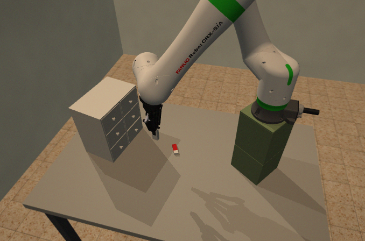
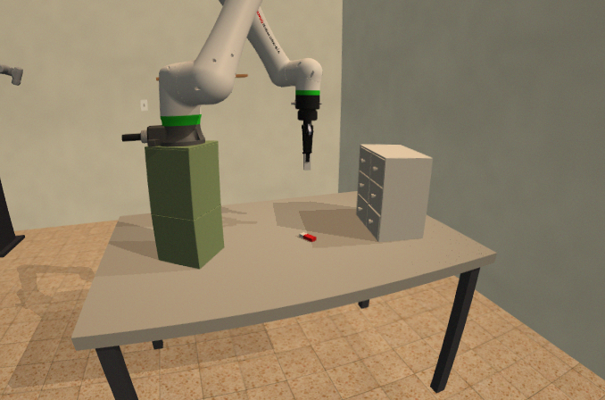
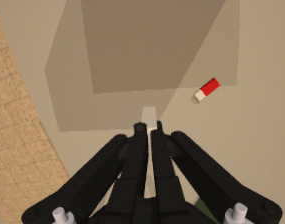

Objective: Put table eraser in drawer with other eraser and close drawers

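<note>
Top view, left to right. Grey-green wall, plain and matte, at far left. Boxy pale chest [image 1: 103, 98] [image 2: 402, 193] stood upright on desk; six flat dark-grey drawers in two columns of three, small pale knobs fitted, all seen pushed in. Contents hidden by the closed fronts. Jaws [image 1: 155, 134] [image 2: 306, 162] held above desk in front of chest, pointed down, pressed together, nothing gripped; black linkage, light-grey flat tips. Eraser [image 1: 175, 149] [image 2: 308, 237] [image 3: 207, 90] laid flat on desk between chest and pedestal, apart from both and below the jaws: small rounded-off block, red sleeve, white end exposed. Green pedestal [image 1: 250, 139] [image 2: 173, 203], square-sided with a horizontal seam, placed at right; white arm [image 1: 199, 39] [image 2: 227, 46] with green bands bolted on top. No obstacle seen touching the eraser. Desk [image 1: 211, 158] [image 2: 284, 278] smooth, matte grey-beige, crossed by shadows, carried on dark square legs. Floor [image 1: 342, 142] [image 2: 275, 358] tiled, speckled tan.
</note>
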Robot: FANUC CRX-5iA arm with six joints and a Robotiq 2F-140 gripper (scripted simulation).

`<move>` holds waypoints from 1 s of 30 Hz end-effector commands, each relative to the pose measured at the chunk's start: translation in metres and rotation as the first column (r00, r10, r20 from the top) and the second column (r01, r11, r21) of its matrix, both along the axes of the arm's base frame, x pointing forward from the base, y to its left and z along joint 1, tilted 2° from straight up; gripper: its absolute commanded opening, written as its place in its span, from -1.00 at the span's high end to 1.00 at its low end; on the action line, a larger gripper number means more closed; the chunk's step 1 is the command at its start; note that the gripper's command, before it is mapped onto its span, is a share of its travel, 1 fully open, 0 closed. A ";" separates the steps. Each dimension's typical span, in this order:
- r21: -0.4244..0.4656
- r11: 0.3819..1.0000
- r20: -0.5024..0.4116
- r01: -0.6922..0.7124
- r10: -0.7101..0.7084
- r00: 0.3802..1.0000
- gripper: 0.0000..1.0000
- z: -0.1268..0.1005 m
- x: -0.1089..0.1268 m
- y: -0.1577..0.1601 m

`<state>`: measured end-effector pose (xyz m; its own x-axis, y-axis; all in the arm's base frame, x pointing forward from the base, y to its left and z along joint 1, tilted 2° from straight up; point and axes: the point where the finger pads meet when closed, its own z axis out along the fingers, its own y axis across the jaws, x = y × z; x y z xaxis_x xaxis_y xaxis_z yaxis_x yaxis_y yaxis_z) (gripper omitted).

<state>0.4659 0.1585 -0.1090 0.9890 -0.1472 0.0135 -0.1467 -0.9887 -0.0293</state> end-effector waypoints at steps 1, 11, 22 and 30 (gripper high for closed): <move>-0.001 1.000 -0.001 -0.002 0.002 1.000 1.00 0.000 0.000 0.001; -0.011 1.000 0.066 0.001 -0.001 0.998 1.00 -0.006 0.005 0.000; -0.036 0.999 0.215 0.010 -0.003 0.977 1.00 -0.017 0.020 -0.004; -0.043 0.999 0.285 0.014 -0.001 0.958 1.00 -0.023 0.026 -0.003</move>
